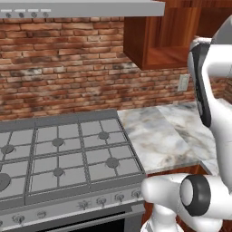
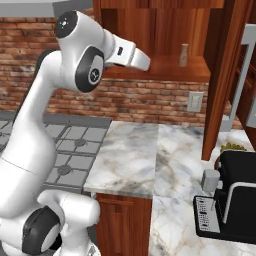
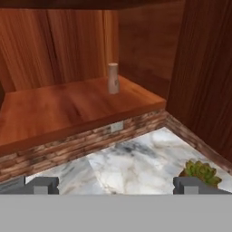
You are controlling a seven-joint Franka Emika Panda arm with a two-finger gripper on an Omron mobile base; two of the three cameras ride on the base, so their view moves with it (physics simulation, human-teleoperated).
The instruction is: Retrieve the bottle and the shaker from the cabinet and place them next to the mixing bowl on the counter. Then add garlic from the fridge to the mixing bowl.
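Facing the open cabinet (image 3: 68, 41), tool (image 3: 115, 185) empty, fingers spread wide. Shaker (image 3: 113, 78) stands upright near the shelf's (image 3: 63, 113) back right corner, well apart from the tool. No readable label on it.

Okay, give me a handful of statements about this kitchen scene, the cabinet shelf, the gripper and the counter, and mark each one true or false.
1. A small tan shaker stands upright on the open cabinet shelf. True.
2. The gripper is clamped around the shaker. False: its fingers are spread wide with nothing between them, and the shaker sits well ahead of it on the shelf.
3. A gas stove sits beside the marble counter. True.
4. The shaker lies tipped over on the counter. False: it is upright and on the shelf.
5. A small green plant sits on the counter near the right-hand wooden wall. True.
6. The wall behind the counter is white tile. False: it is red brick.
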